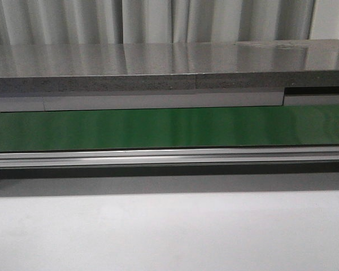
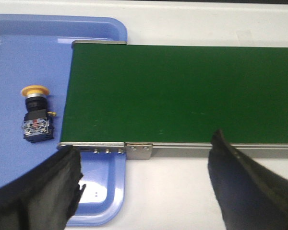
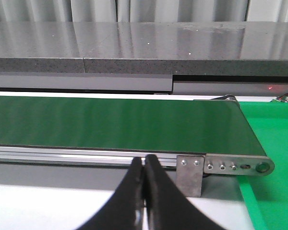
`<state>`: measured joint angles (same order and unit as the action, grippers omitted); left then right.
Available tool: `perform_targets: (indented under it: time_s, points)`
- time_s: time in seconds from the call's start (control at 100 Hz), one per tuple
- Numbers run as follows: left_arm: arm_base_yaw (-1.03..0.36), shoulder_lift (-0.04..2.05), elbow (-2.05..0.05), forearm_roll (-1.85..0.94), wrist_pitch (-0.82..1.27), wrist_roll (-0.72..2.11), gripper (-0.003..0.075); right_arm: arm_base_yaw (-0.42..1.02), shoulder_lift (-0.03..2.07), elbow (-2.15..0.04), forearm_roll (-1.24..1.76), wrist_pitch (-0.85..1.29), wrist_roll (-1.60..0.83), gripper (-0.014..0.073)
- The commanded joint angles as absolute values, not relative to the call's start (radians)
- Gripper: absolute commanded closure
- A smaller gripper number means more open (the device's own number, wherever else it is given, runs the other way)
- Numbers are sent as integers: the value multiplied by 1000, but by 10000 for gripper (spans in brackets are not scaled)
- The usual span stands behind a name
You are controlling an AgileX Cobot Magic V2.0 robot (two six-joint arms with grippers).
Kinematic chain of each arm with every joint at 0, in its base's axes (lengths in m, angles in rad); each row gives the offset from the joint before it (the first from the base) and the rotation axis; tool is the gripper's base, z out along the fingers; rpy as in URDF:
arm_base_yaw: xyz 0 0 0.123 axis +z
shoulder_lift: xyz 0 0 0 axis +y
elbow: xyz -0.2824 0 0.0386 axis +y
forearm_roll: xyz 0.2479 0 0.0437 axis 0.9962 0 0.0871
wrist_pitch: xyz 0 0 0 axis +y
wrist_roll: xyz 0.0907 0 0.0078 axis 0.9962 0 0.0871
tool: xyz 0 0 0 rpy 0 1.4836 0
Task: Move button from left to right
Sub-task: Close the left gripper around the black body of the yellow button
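The button (image 2: 35,113), a yellow-orange cap on a black boxy body, lies on its side on a blue tray (image 2: 19,62) beside the end of the green belt (image 2: 182,93). My left gripper (image 2: 146,165) is open and empty, hovering over the white table near the belt's end, apart from the button. My right gripper (image 3: 144,163) is shut and empty, in front of the belt's rail (image 3: 86,154) near the other belt end. The front view shows the belt (image 1: 169,128) but no button and no gripper.
A green mat (image 3: 273,139) lies past the belt's right end. A grey shelf (image 1: 158,70) runs behind the belt. The aluminium rail (image 1: 169,156) fronts the belt, with white table (image 1: 169,231) before it.
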<state>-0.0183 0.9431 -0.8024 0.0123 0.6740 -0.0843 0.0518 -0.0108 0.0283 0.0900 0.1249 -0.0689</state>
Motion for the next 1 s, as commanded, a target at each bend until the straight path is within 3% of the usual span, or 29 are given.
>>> perform_targets:
  time_s: [0.0, 0.38, 0.99]
  points:
    - [36, 960, -853, 14, 622, -93, 183, 44, -31, 13, 83, 39, -73, 661]
    - [272, 1204, -990, 14, 617, -93, 183, 44, -31, 13, 83, 39, -73, 661]
    - [297, 1678, -1264, 31, 640, -93, 183, 44, -31, 13, 83, 39, -73, 661]
